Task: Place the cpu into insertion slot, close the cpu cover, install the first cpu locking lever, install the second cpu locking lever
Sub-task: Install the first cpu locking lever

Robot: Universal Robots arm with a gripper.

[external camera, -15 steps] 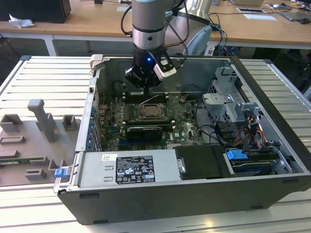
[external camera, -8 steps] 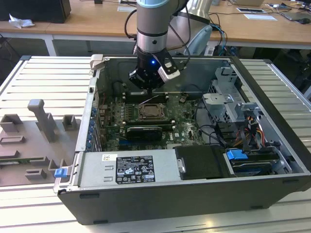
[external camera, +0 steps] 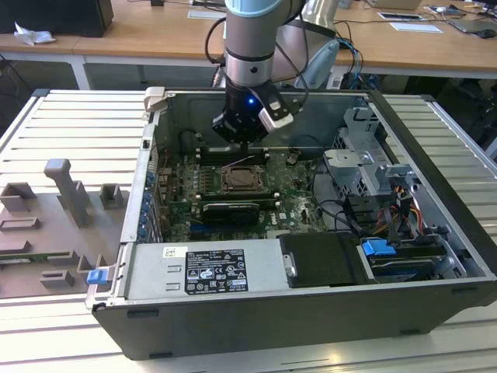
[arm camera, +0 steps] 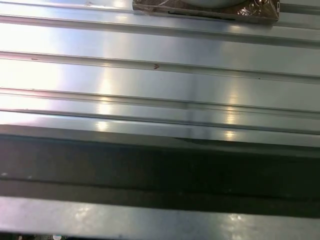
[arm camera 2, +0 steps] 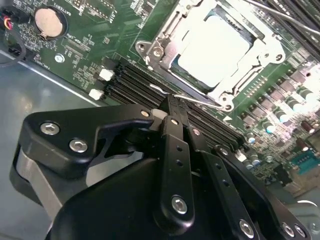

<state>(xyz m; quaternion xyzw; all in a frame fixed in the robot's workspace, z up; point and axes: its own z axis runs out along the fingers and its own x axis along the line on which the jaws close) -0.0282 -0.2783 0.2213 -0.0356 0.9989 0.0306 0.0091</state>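
Second wrist view: the gripper point(arm camera 2: 172, 107) is seen with fingers pressed together, nothing held between them. Just beyond its fingertips, the cpu point(arm camera 2: 214, 50) is seated in the insertion slot point(arm camera 2: 176, 64), framed by the lowered cpu cover point(arm camera 2: 265, 47).

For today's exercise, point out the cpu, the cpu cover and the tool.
cpu point(arm camera 2: 214, 51), second wrist view, middle of its pale metal top.
cpu cover point(arm camera 2: 172, 30), second wrist view, silvery frame edge beside the chip.
tool point(arm camera 2: 171, 112), second wrist view, its dark fingertips.

The cpu point(arm camera 2: 212, 47) lies in the insertion slot point(external camera: 242, 180), with the cpu cover point(arm camera 2: 260, 47) over its edges. The gripper point(external camera: 245, 144) hangs above the slot's far edge, inside the computer case point(external camera: 311, 311), which rests on the table point(external camera: 70, 124).
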